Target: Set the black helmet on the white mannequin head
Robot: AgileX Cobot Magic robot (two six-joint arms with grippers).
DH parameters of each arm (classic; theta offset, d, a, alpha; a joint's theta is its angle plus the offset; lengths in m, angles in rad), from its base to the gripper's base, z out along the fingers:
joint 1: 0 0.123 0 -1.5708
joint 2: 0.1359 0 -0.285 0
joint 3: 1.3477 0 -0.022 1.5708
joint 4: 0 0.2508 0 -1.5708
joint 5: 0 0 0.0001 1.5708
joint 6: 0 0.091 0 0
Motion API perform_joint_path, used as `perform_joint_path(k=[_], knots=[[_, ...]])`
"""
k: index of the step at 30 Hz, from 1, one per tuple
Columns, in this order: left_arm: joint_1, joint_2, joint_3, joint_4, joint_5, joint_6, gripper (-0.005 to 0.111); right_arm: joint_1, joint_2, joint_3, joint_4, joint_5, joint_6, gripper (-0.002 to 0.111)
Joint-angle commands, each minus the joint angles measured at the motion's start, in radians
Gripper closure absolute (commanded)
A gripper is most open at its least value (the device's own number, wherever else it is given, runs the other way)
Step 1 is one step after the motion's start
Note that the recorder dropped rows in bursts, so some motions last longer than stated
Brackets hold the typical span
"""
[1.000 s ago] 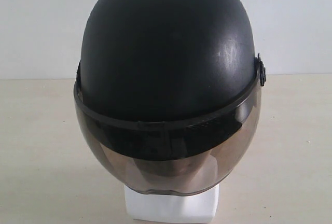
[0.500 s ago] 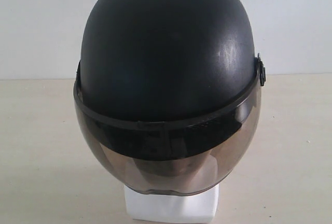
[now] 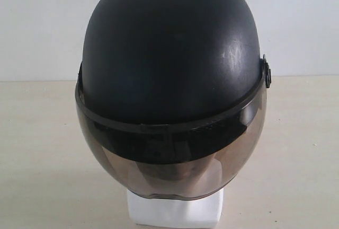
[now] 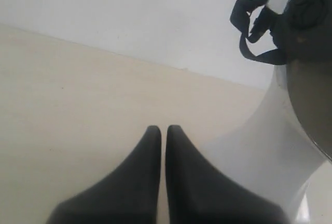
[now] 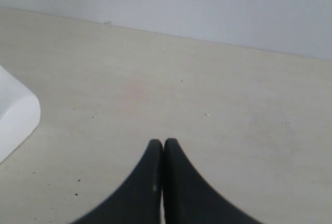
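Note:
The black helmet sits on the white mannequin head, filling the exterior view; its smoky visor hangs over the face, and only the white neck base shows below. Neither gripper appears in that view. In the left wrist view the helmet's rim and black straps show beside the white mannequin head; my left gripper is shut, holding nothing, apart from the head. In the right wrist view my right gripper is shut and holds nothing over the table, with a corner of the white base off to one side.
A pale beige table spreads round the head, with a white wall behind it. Bare tabletop lies ahead of the right gripper.

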Motion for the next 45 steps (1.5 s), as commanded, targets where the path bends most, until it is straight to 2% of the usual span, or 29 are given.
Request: perform_joint_path(k=[1,3,6,10,15,45], knots=[[0.004,-0.003,0.002,0.283,0.009,-0.116,0.102,0.003,-0.005,-0.001,-0.006,-0.007,-0.001,0.109],[0.004,-0.003,0.002,0.385,0.009,-0.116,0.102,0.003,-0.005,-0.001,-0.006,-0.005,-0.002,0.109],[0.004,-0.003,0.002,0.437,0.018,-0.116,0.102,0.003,-0.005,-0.001,-0.006,-0.005,-0.002,0.109],[0.004,-0.003,0.002,0.420,0.026,-0.124,0.102,0.003,-0.005,-0.001,-0.006,-0.005,-0.002,0.109],[0.004,-0.003,0.002,0.406,0.026,-0.217,0.102,0.003,-0.005,-0.001,-0.006,-0.005,-0.002,0.109],[0.004,-0.003,0.002,0.411,0.022,-0.212,0.102,0.003,-0.005,-0.001,-0.006,-0.006,0.001,0.109]])
